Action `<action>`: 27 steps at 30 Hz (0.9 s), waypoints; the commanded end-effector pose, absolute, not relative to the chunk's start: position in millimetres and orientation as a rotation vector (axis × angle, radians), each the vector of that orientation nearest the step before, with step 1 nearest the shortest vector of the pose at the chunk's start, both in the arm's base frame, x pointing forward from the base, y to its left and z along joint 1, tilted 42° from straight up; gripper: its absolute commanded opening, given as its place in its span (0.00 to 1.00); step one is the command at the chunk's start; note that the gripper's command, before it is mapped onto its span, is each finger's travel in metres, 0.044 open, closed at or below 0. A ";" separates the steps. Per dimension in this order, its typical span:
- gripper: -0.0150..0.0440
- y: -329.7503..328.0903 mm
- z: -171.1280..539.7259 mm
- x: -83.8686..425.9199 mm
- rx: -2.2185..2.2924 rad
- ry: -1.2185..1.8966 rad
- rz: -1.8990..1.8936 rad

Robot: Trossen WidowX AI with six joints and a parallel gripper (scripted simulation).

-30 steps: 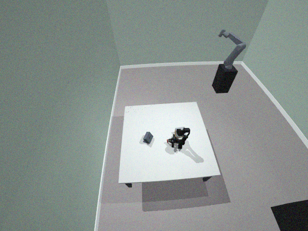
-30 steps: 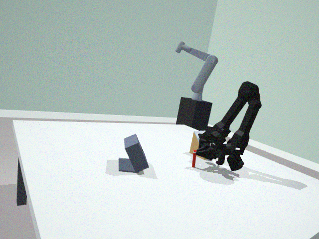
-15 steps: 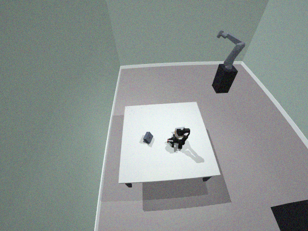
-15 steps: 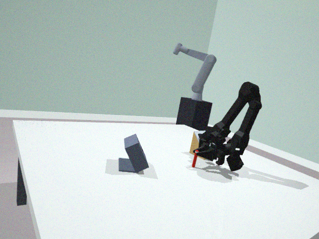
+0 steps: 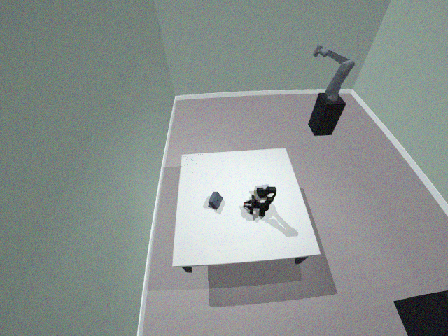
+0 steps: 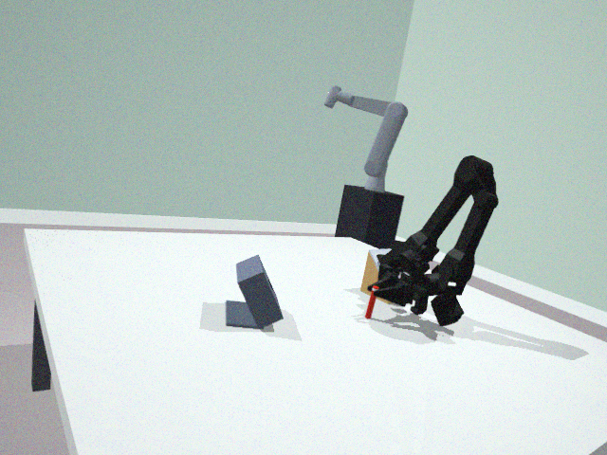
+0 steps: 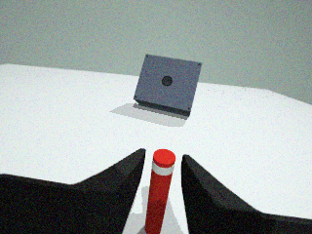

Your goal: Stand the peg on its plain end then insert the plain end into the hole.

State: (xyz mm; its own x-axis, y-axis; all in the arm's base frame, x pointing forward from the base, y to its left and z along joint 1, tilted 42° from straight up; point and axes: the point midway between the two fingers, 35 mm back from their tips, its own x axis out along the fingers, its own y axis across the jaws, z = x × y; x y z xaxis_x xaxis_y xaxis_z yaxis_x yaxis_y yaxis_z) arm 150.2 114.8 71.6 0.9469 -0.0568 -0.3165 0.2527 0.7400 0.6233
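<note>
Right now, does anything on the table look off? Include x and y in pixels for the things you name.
Yes: the peg (image 5: 244, 204) (image 6: 371, 304) (image 7: 159, 195) leans instead of standing straight. Its banded end is between the fingers of the gripper (image 5: 246, 204) (image 6: 373, 288) (image 7: 164, 153), with gaps both sides, so it might tip.

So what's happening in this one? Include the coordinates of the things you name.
A black robot arm (image 5: 271, 195) (image 6: 449, 210) is working with a red peg (image 6: 371, 303) (image 7: 158, 195) that has a white band near its top. The peg is on its plain end on the table (image 5: 231, 239) (image 6: 245, 391) (image 7: 58, 122), leaning slightly, between the tool's (image 6: 373, 287) (image 7: 164, 153) parted fingers, with a gap on each side. The sloped panel (image 5: 216, 199) (image 6: 262, 296) (image 7: 182, 88) stands apart, its hole (image 7: 167, 81) unfilled.
</note>
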 end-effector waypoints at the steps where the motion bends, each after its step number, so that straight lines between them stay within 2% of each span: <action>1: 0.47 114.9 71.6 150.3 0.719 0.287 -0.172; 19: 0.47 114.9 71.6 150.3 0.719 0.287 -0.172; 27: 0.83 114.9 71.6 150.3 0.719 0.287 -0.172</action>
